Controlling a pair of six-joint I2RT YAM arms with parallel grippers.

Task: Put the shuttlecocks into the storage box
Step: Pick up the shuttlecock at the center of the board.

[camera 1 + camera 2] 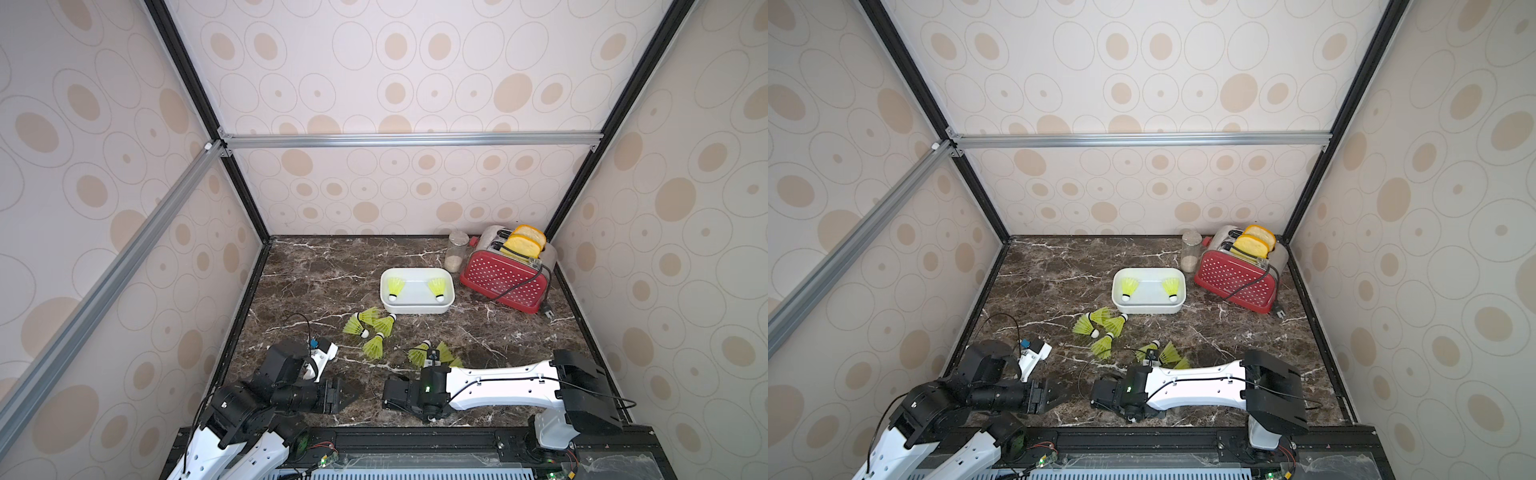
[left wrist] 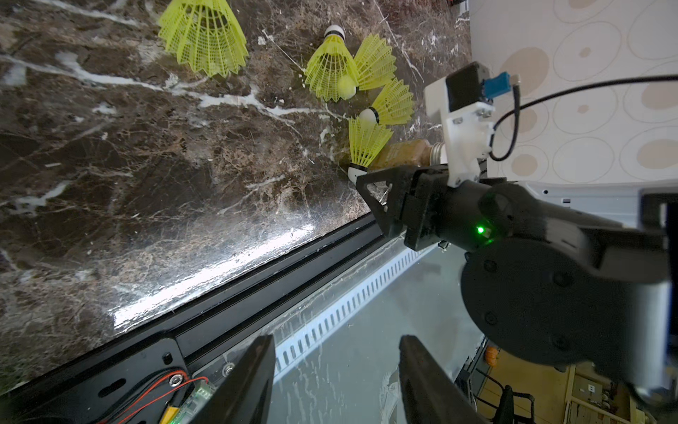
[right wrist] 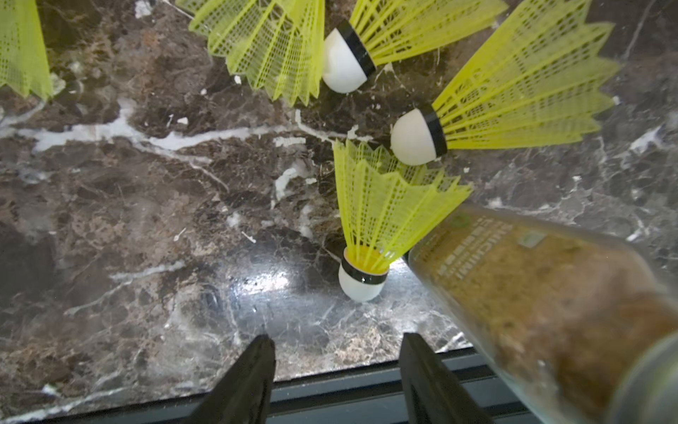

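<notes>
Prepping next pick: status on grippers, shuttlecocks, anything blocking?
Left gripper open, empty; right gripper open, empty. Two shuttlecocks in storage box, rest loose on table. Brown jar upright against nearest shuttlecock, beside right gripper's path.

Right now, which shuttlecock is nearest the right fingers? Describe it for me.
Find the brown bottle standing near the front edge of the table. One shuttlecock leans against it, white tip toward the right fingers. Only it touches the bottle.

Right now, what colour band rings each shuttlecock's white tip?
Black; the shuttlecocks show it best in the right wrist view.
</notes>
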